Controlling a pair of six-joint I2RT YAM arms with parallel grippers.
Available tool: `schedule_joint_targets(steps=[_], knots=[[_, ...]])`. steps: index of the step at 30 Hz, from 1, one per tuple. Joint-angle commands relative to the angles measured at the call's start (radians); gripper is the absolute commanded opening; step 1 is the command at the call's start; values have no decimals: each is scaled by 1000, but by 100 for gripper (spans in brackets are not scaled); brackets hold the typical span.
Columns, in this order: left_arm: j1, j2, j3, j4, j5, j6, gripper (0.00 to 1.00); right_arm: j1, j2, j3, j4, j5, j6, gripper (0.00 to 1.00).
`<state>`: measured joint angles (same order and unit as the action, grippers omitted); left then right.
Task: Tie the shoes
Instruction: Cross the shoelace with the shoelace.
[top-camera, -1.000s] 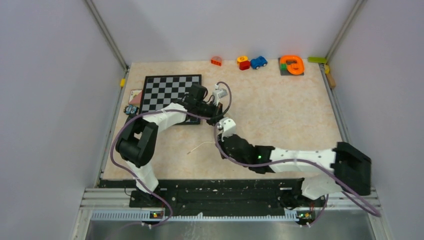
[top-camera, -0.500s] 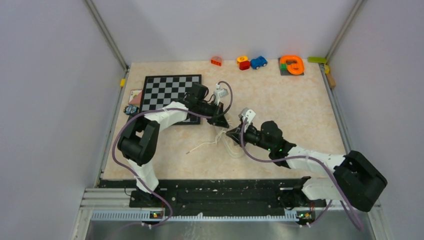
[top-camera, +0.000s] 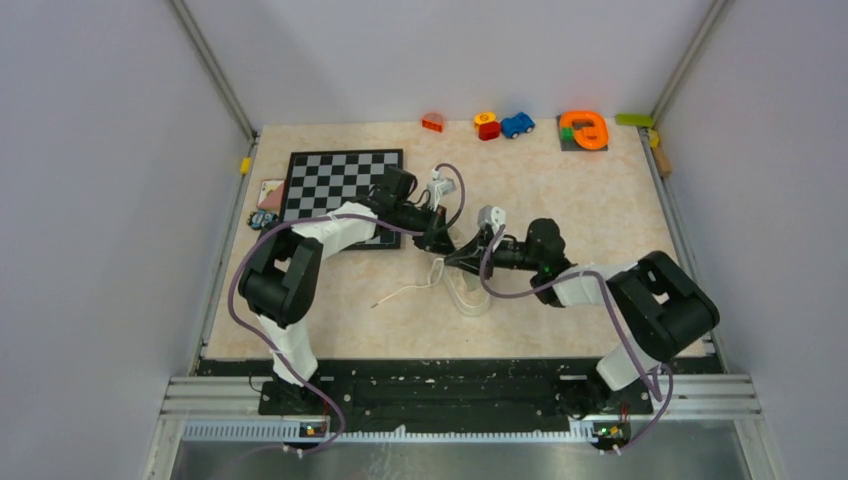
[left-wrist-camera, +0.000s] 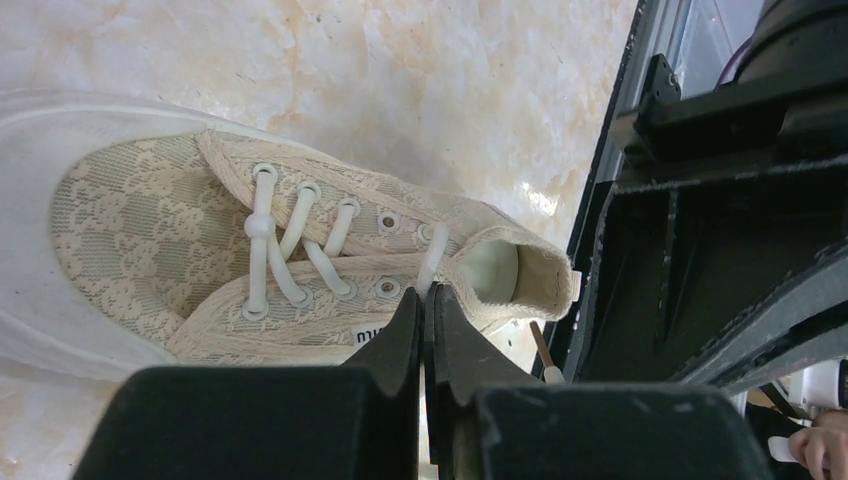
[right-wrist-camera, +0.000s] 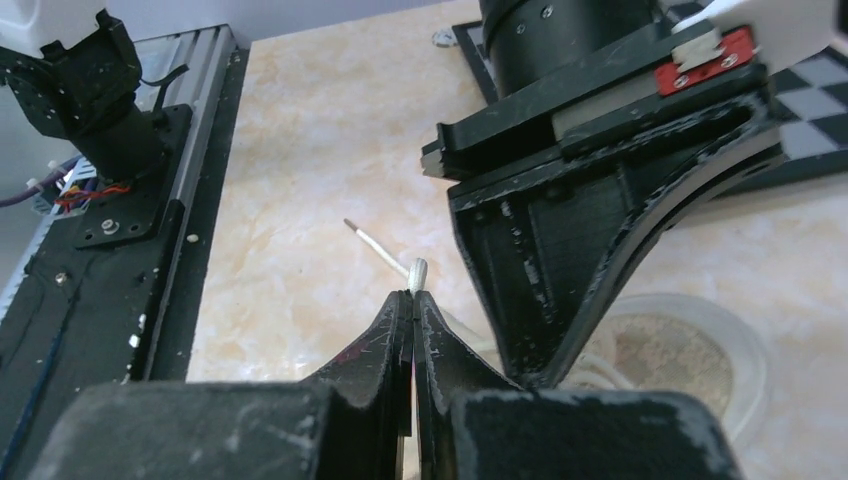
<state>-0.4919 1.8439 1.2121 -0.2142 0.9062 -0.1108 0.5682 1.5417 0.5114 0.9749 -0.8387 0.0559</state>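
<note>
The shoe is a cream lace-patterned sneaker with white laces, lying mid-table just in front of both grippers. In the left wrist view the shoe is upright with its opening to the right. My left gripper is shut on a white lace coming from the top eyelet. My right gripper is shut on another lace, whose grey tip pokes out above the fingertips. In the top view, left gripper and right gripper almost touch. A loose lace end trails left on the table.
A chessboard lies behind the left arm, with small items at its left edge. Toys line the back: a red block, a blue car, an orange ring. The black base rail runs along the near edge.
My right arm has turned its shut gripper and shifted it a little, still beside the left gripper. The left arm has barely moved.
</note>
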Motion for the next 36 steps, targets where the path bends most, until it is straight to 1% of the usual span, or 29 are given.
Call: schedule_joint_targets(steps=[1,5,10,14,19,22,26,29,31,33,36], knots=[[6,6,38,0,33,7,0,-55,75,44,267,-213,17,0],[7,11,44,-7,36,11,0,-71,130,92,215,-262,-31,0],[9,17,46,-8,45,10,0,-95,186,116,237,-294,-48,0],[9,19,48,-11,49,12,0,-106,206,154,130,-299,-158,0],[9,23,50,-16,50,15,0,-134,232,174,128,-316,-202,0],[9,25,53,-17,54,15,0,-154,250,199,88,-339,-239,0],[10,24,54,-20,54,17,0,-178,267,201,78,-365,-259,0],[9,24,55,-22,57,16,0,-183,264,196,13,-364,-327,0],[9,25,56,-21,60,15,0,-183,268,188,46,-377,-313,0],[9,27,55,-21,61,13,0,-183,284,178,140,-383,-247,0],[10,28,57,-19,63,11,0,-183,292,161,237,-409,-193,0]])
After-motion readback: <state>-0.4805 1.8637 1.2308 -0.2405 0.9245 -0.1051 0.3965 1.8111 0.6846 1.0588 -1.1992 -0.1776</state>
